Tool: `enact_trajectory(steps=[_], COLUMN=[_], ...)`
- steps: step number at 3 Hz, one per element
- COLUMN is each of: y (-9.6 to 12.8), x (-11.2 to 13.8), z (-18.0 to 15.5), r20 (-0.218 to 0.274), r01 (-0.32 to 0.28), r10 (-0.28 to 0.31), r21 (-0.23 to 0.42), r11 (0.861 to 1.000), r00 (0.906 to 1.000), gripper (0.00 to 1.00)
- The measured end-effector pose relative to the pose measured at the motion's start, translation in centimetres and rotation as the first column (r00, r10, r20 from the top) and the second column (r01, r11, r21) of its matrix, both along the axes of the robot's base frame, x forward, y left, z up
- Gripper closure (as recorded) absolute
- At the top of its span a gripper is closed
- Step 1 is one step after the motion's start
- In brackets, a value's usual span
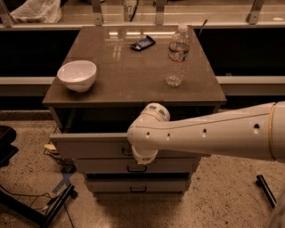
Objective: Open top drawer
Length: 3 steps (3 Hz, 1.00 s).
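1. Speckled floor (pixel 222 200): a black stand base (pixel 46 208) with cables lies at the lower left, and a strip of blue tape (pixel 64 181) is just beyond it.
2. Bottom drawer (pixel 107 185): narrow pale grey front with a small black handle, lowest in the cabinet.
3. Middle drawer (pixel 102 165): a similar narrow grey front, directly above the bottom one.
4. Top drawer (pixel 89 144): the widest and tallest front. It stands forward of the two lower fronts, with a dark gap between it and the cabinet top. One end of its black pull handle (pixel 125 152) shows at the left edge of the arm's end.
5. White arm (pixel 213 136): reaches in from the right edge and crosses the top drawer front. Its rounded joint sits over the middle of that front.
6. Gripper (pixel 143 158): at the arm's lower end, over the handle area of the top drawer and partly hidden by the joint. Whether it is apart, together or clamped cannot be told.
7. Brown cabinet top (pixel 129 84): glossy, with light reflections at the rear.
8. White bowl (pixel 77 75): upright, on the front left of the top.
9. Clear water bottle (pixel 177 55): upright with a white cap, right of centre.
10. Dark blue flat packet (pixel 142 43): near the rear centre, well apart from the bowl.
11. Plastic bag (pixel 35 11): on the ledge behind the cabinet, at the far left.
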<state>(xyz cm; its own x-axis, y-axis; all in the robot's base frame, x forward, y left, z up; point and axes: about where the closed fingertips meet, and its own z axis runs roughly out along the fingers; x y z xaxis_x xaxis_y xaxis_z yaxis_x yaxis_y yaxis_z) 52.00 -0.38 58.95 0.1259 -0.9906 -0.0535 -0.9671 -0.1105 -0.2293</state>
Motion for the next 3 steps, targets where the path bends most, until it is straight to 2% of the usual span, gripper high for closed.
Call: enact_trajectory(steps=[3], y=[0.07], x=[-0.03], z=[0.01], r20=[0.000], r01=[0.000], r10=[0.000], r21=[0.000], r11=[1.000], r00=[1.0000], gripper=[1.00])
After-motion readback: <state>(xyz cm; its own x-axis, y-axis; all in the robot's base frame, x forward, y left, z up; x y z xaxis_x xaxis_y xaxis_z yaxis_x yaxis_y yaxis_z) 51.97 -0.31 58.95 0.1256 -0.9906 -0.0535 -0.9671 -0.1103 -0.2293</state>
